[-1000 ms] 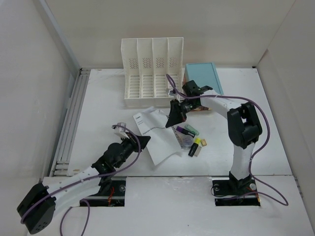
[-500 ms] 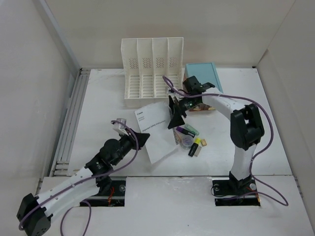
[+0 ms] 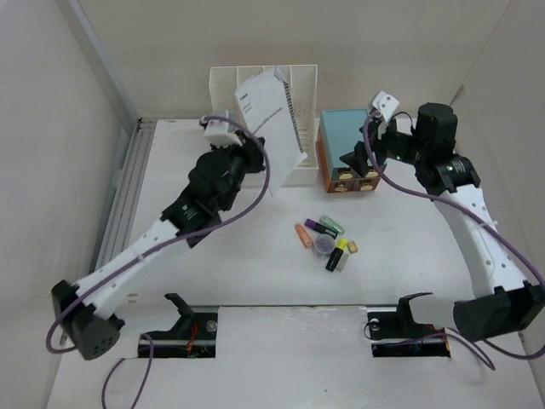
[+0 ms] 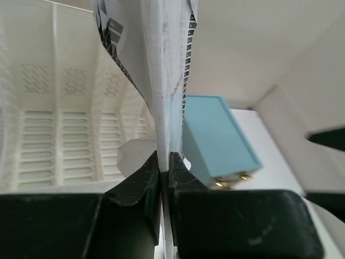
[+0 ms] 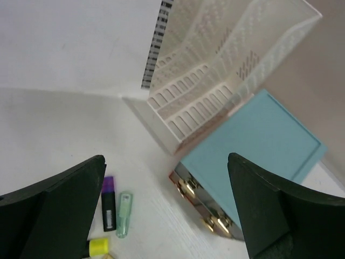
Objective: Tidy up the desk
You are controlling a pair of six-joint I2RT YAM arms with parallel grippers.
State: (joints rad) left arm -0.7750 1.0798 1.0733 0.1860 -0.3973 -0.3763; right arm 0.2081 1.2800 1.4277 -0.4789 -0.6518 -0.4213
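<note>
On the white desk (image 3: 213, 273) my left gripper (image 3: 254, 155) is shut on the lower edge of a white spiral-bound booklet (image 3: 271, 119). It holds the booklet upright in the air in front of the white slotted file rack (image 3: 223, 85). The left wrist view shows the booklet (image 4: 170, 65) edge-on, pinched between the fingers of the left gripper (image 4: 164, 159). My right gripper (image 3: 358, 160) hangs wide open and empty near the front of the teal drawer box (image 3: 349, 136). Seen from the right wrist, the right gripper (image 5: 166, 159) has nothing between its fingers.
Several highlighters and small items (image 3: 326, 239) lie loose in the desk's middle, among them a purple one (image 5: 108, 202) and a pale green one (image 5: 124, 214). The drawer box (image 5: 259, 145) stands right of the rack (image 5: 215, 70). A grey rail (image 3: 123, 213) runs along the left edge.
The right gripper let go of the booklet, opened and drew back to the right by the drawer box. The left arm lifted the booklet off the desk toward the rack.
</note>
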